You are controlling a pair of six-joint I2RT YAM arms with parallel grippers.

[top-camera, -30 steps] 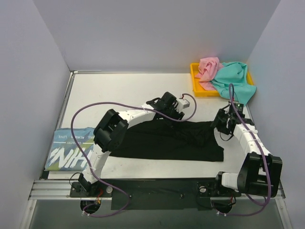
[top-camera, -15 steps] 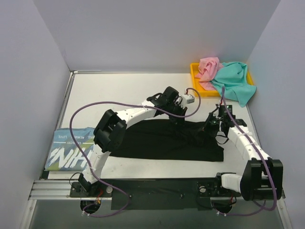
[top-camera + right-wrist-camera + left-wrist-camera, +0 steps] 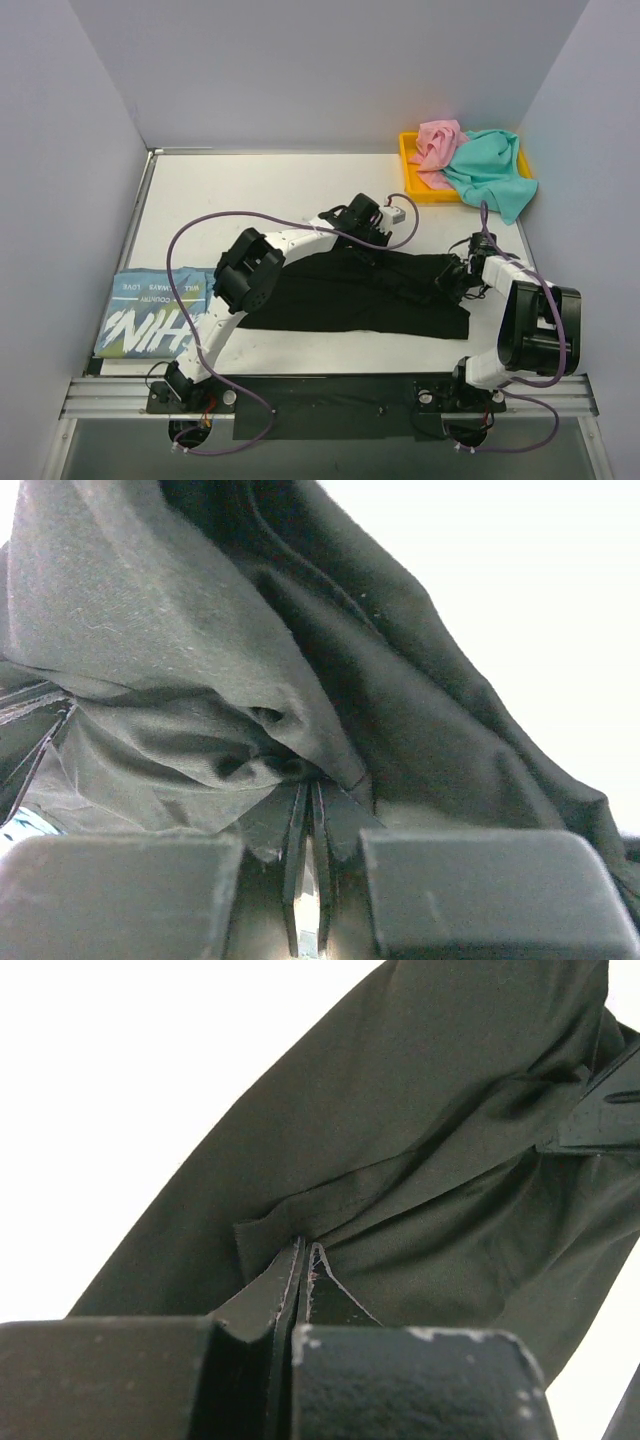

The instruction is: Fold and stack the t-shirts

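Seen from above, the black t-shirt [image 3: 340,300] lies spread across the middle of the desk [image 3: 250,195], nearer to the near edge. The left gripper [image 3: 370,248] is down on the far edge of this shirt, and the right gripper [image 3: 447,278] is down at its right end. The light blue t-shirt [image 3: 150,310] with white letters lies flat at the near left corner. In the far right corner stands a yellow tray [image 3: 418,188]. It holds the pink t-shirt [image 3: 438,140] and the teal t-shirt [image 3: 490,170], and the teal one hangs over the tray's right side.

In the left wrist view, the left gripper [image 3: 303,1260] has its jaws pressed together, and a small fold of the black cloth is pinched between the tips.

In the right wrist view, the right gripper [image 3: 310,798] is also closed. A bunched fold of the black t-shirt is caught at its tips, and the cloth rises in wrinkles above them.
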